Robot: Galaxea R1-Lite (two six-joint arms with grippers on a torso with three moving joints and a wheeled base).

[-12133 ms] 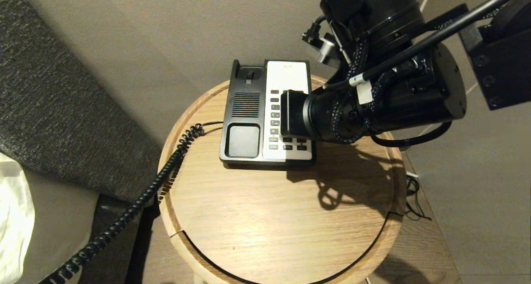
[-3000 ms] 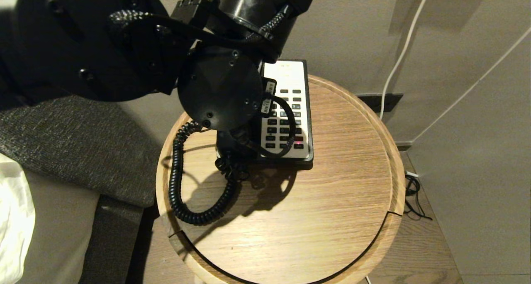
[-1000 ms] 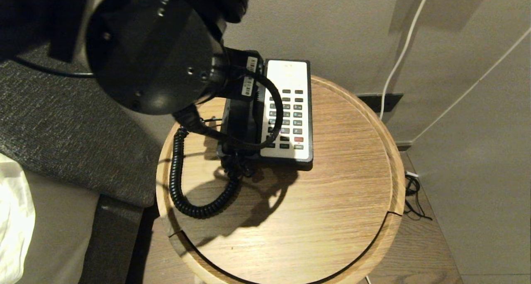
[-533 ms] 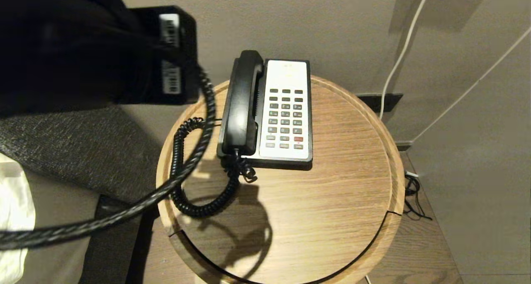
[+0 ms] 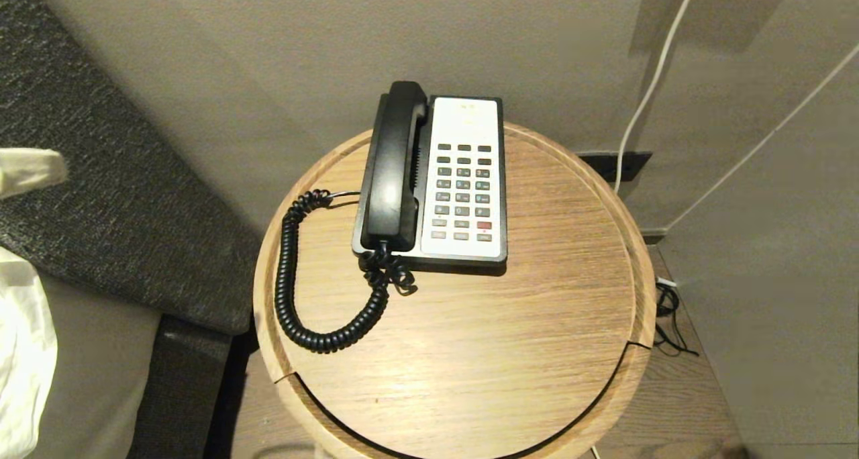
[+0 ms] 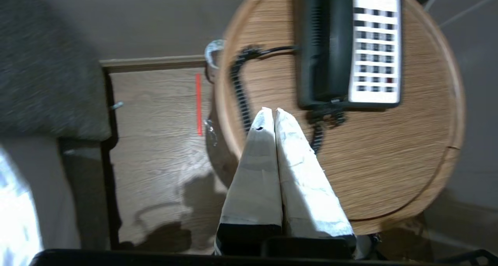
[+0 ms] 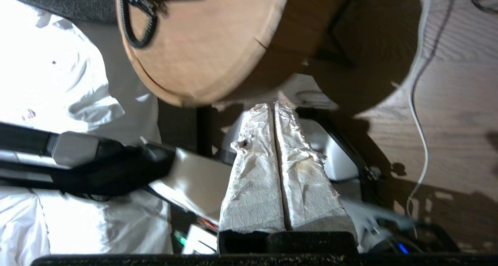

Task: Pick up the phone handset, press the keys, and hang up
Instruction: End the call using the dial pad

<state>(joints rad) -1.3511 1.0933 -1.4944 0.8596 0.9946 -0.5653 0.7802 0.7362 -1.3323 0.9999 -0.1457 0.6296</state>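
Note:
The phone handset (image 5: 392, 170) lies in its cradle on the left side of the black-and-white phone base (image 5: 470, 117). The keys (image 5: 463, 194) show uncovered on the white faceplate, one of them red. The coiled cord (image 5: 288, 278) loops over the round wooden table (image 5: 503, 345). In the left wrist view my left gripper (image 6: 271, 112) is shut and empty, back from the handset (image 6: 327, 44) and keys (image 6: 375, 52), above the table's near left rim. My right gripper (image 7: 272, 106) is shut and empty, low beside the table (image 7: 218, 44), off its near edge.
A grey upholstered panel (image 5: 100, 177) and white bedding (image 5: 20, 351) lie left of the table. White cables (image 5: 644, 90) run down the wall behind it, and dark cables (image 5: 671, 311) lie on the floor at its right. A pale taped tip (image 5: 27, 170) shows at the left edge.
My left arm, which hung to the left of the phone, has drawn away to the left and almost out of the head view. Its gripper has shut. The handset stays on the cradle.

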